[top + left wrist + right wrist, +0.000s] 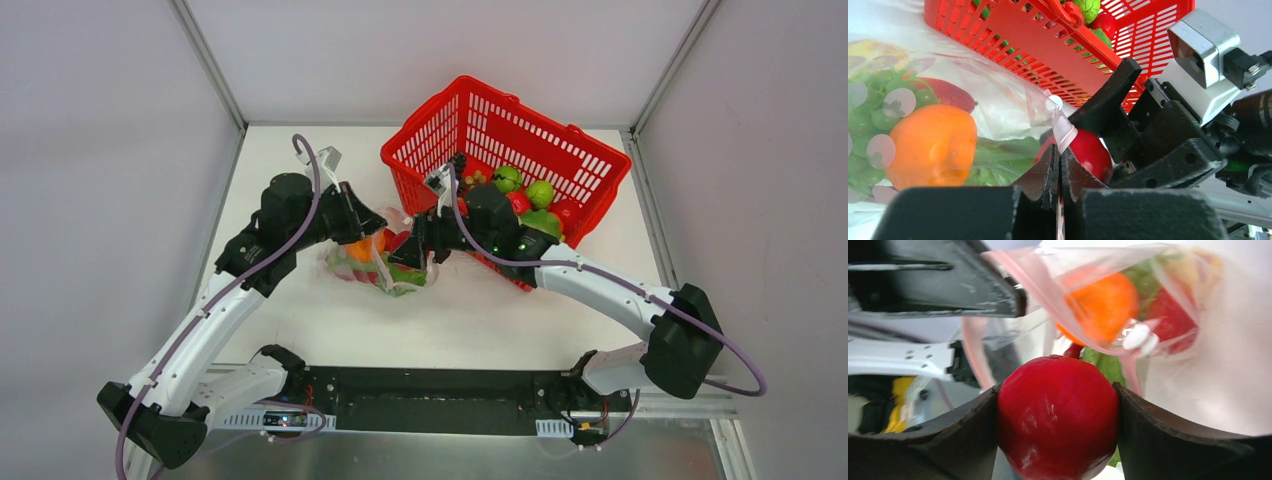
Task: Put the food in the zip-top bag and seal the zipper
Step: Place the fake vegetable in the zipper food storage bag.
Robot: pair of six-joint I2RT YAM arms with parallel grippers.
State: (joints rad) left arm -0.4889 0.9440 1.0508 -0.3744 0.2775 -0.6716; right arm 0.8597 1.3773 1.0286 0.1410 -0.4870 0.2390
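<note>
The right gripper [1058,395] is squeezing the round red fruit [1058,435], bottom middle, by the mouth of the zip-top bag [1148,260]. The left gripper [1058,172] is pinching the bag's rim. Next, I think, the fruit needs pushing inside.

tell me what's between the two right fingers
The round red fruit, touching both right fingers, with the zip-top bag beyond; the right wrist view shows it.

Bag [372,266] lies just left of basket [566,152].
</note>
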